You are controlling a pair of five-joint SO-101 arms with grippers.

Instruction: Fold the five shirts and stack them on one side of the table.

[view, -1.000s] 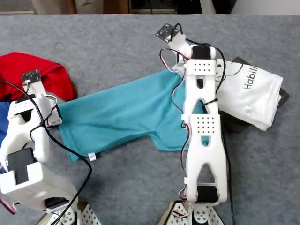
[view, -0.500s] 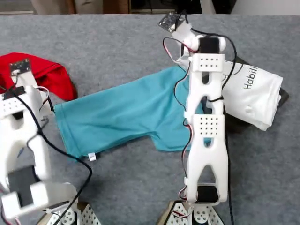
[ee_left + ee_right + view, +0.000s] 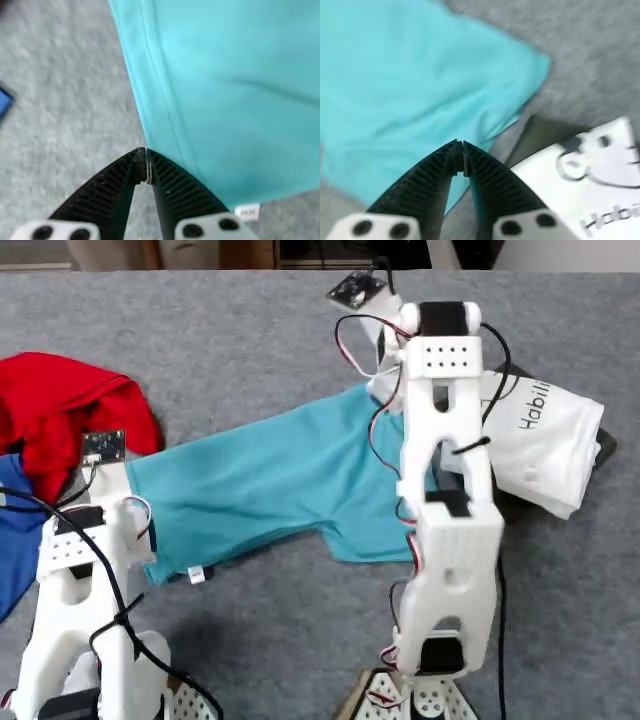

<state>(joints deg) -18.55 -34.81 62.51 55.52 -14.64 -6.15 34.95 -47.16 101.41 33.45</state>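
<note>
Grey felt covered the table (image 3: 250, 330), and the teal shirt (image 3: 260, 485) lay flat across its middle, folded in half lengthwise, the hem end toward the left arm and the far end running under the right arm. A folded white shirt (image 3: 545, 440) rested on a dark garment (image 3: 492, 504) at the right side of the table, just beside the teal shirt's far corner. A crumpled red shirt (image 3: 60, 405) and a blue shirt (image 3: 12, 540) lay at the left edge, unfolded. The left gripper (image 3: 146, 162) hung over the teal hem with its jaws together and no cloth between them. The right gripper (image 3: 460, 152) hung over the teal shirt's far corner, close to the white shirt, its jaws likewise together and empty. A small white label (image 3: 247, 211) marked the near hem corner. The step in hand appeared to be getting the teal shirt ready for its next fold, with most of the task left. To do it well, each gripper should part its jaws before descending, take both layers of cloth at a corner or seam, not mid-panel, and lift both ends together so that the cloth carries over evenly. The right gripper should keep apart from the white shirt to avoid dragging the stack
</note>
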